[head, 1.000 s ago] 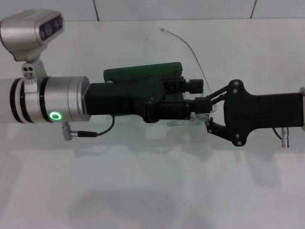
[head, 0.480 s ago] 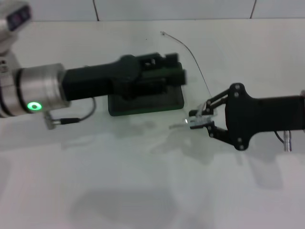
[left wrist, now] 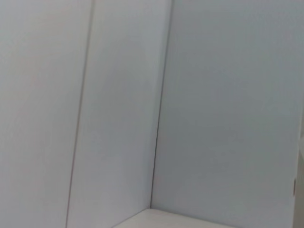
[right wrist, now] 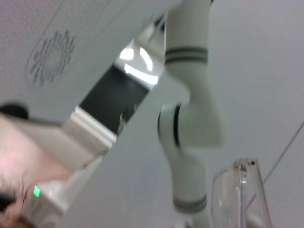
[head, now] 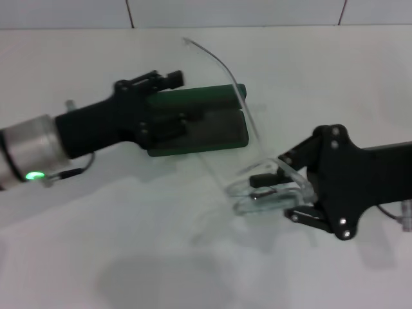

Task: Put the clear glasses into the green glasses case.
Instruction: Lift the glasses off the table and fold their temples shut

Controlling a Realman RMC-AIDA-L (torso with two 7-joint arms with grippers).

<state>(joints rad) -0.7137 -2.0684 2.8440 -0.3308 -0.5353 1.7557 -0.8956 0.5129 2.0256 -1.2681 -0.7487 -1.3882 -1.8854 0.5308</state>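
My left gripper (head: 168,80) comes in from the left edge and sits at the case (head: 219,132), over its left half. Fingers are up at the raised lid's edge, spread, not clamped on it. Left wrist view shows only pale wall panels, no help there.

Case is open on the table (head: 129,257), mid-scene, toward the far side. The green lid stands up along the far edge, with the dark-lined tray lying flat in front of it, right half uncovered.

Glasses (head: 270,190) are to the right of the case and nearer, lifted off the table. My right gripper (head: 273,193) reaches in from the right edge and is pinched on the lens end of them. One clear temple arm runs from there up and to the far left, arcing above the case's right end; its tip ends beyond the lid. Glasses are above and beside the case, not in the tray.

Right wrist view: clear lens close up at one edge, with my own white arm and body behind it.
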